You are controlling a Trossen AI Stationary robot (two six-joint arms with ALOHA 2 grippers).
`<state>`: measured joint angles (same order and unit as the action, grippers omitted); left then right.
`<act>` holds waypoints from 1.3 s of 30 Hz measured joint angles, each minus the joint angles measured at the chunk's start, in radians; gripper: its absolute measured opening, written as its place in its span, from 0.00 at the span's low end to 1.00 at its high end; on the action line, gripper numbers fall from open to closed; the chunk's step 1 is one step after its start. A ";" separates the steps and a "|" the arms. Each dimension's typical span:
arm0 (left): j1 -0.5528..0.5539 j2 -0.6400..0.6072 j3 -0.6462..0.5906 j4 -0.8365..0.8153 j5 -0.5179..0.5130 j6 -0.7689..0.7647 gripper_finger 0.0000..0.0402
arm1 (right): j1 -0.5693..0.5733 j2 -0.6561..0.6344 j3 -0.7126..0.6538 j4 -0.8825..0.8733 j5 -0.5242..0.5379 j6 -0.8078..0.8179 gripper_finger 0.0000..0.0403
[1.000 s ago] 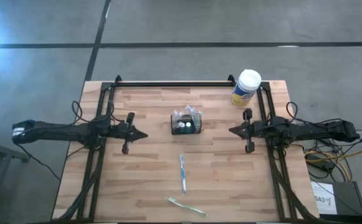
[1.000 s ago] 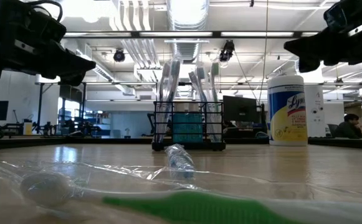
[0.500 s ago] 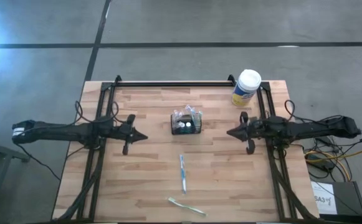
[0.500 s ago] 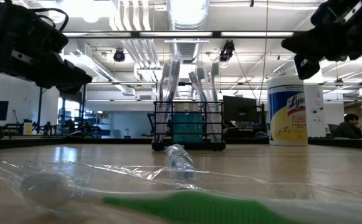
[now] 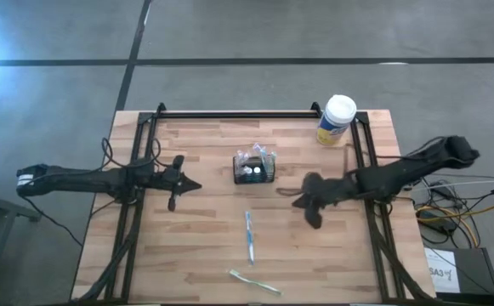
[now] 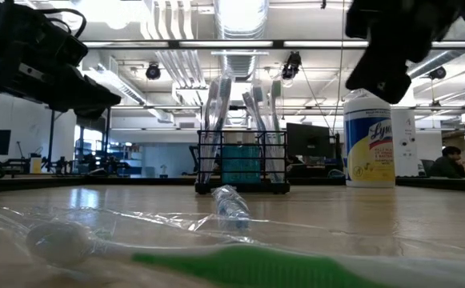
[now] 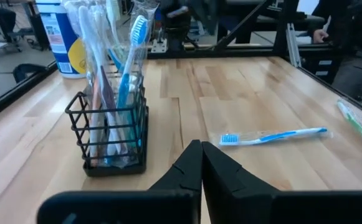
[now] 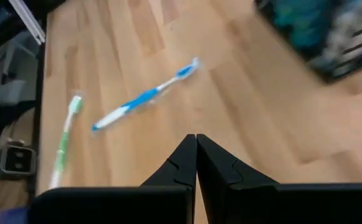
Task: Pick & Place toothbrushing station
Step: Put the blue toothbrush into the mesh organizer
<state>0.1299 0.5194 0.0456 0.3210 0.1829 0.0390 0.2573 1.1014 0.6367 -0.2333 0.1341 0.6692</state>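
Your bench [image 5: 204,246]: caddy [image 5: 255,171] at centre; right tool [image 5: 301,201] closed, empty, at its 4 o'clock; left tool [image 5: 194,184] closed, empty, at 9.

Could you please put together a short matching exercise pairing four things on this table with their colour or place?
Things:
1. small black wire caddy
2. yellow canister with white lid
3. blue wrapped toothbrush
4. green wrapped toothbrush

Descriptions:
A. nearest the table's front edge
B. back right corner
C. mid-table, holding upright toothbrushes
D. lying between the caddy and the green one

Pairs: 1-C, 2-B, 3-D, 4-A
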 joint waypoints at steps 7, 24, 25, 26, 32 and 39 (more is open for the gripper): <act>0.000 0.000 0.000 -0.029 -0.001 -0.063 0.04 | 0.051 0.315 0.245 -0.004 0.143 0.226 0.02; 0.000 0.000 0.000 -0.048 -0.001 -0.008 0.05 | 0.041 1.002 1.101 -0.684 0.062 0.318 0.30; 0.000 0.000 0.000 -0.052 -0.001 -0.008 0.05 | 0.041 1.031 1.129 -0.688 0.041 0.319 0.34; 0.000 0.000 0.000 -0.057 -0.001 -0.008 0.05 | 0.039 1.060 1.158 -0.691 0.003 0.321 0.37; 0.000 0.000 -0.001 -0.103 0.002 -0.008 0.04 | 0.033 1.206 1.313 -0.758 -0.082 0.344 0.54; 0.000 0.000 -0.001 -0.106 0.003 -0.013 0.03 | 0.032 1.293 1.395 -0.867 -0.082 0.385 0.62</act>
<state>0.1303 0.5195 0.0448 0.2151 0.1860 0.0262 0.2897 2.3948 2.0315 -1.1007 0.0521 1.0546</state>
